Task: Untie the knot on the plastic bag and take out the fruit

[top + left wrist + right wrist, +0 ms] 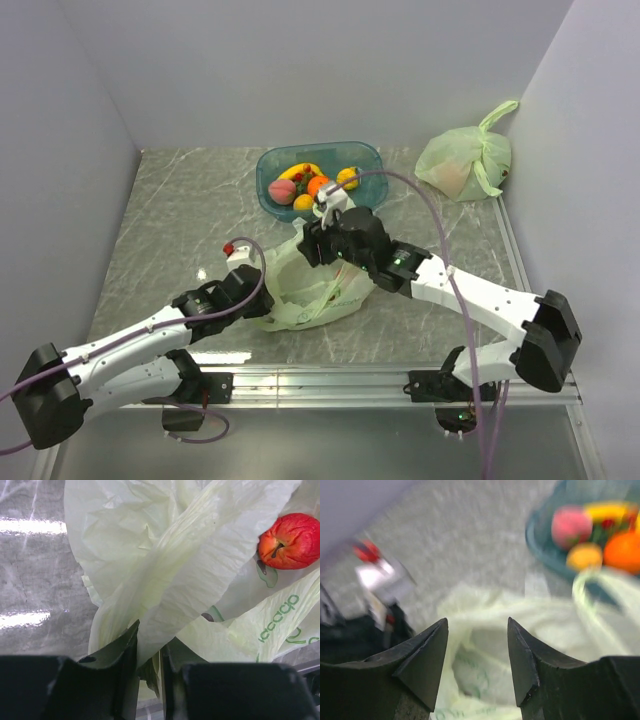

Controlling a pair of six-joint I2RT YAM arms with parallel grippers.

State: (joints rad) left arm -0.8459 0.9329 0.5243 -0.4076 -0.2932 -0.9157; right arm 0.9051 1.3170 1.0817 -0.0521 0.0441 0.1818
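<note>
The left pincer (150, 647) nips the thin pale-green plastic bag (175, 570), while the empty, half-open right pincer (477, 621) hangs above its mouth, nearer the round red apple (291, 541) inside.

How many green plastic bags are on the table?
2. One open bag lies at the centre, pinched by the left gripper; one tied bag sits at the far right corner.

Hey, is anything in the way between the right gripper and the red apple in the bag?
Possibly the bag's own film. A fold of the plastic bag overlaps the red apple at its upper left, and below the open right gripper only pale film shows, no apple. Nothing else visible intervenes.
</note>
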